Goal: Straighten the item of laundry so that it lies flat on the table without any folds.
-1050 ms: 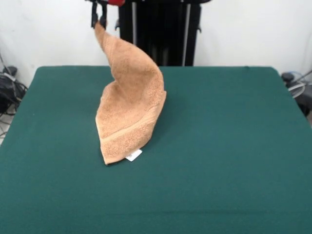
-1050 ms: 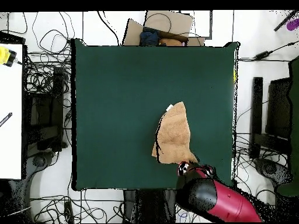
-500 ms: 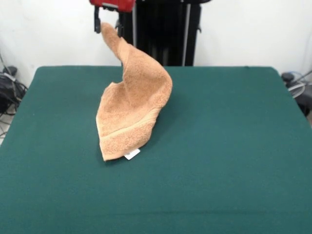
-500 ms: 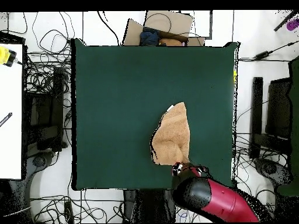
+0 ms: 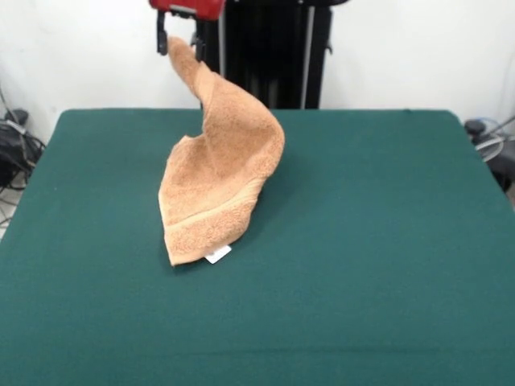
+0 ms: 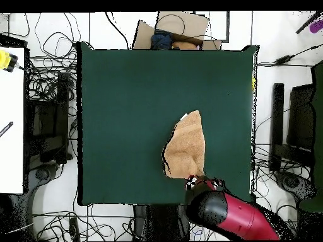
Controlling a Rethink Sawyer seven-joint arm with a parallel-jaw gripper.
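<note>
Green felt covers the table (image 5: 386, 265), bare along its near edge. Toward the middle, left of centre, the towel's (image 5: 217, 185) lower end rests on the felt, a small white tag (image 5: 218, 255) at its nearest edge. From there the orange-tan terry rises in a twisted fold to one corner. Farthest back, above the rear edge, the gripper (image 5: 179, 42) has its fingers wide open at that corner, letting it go
</note>
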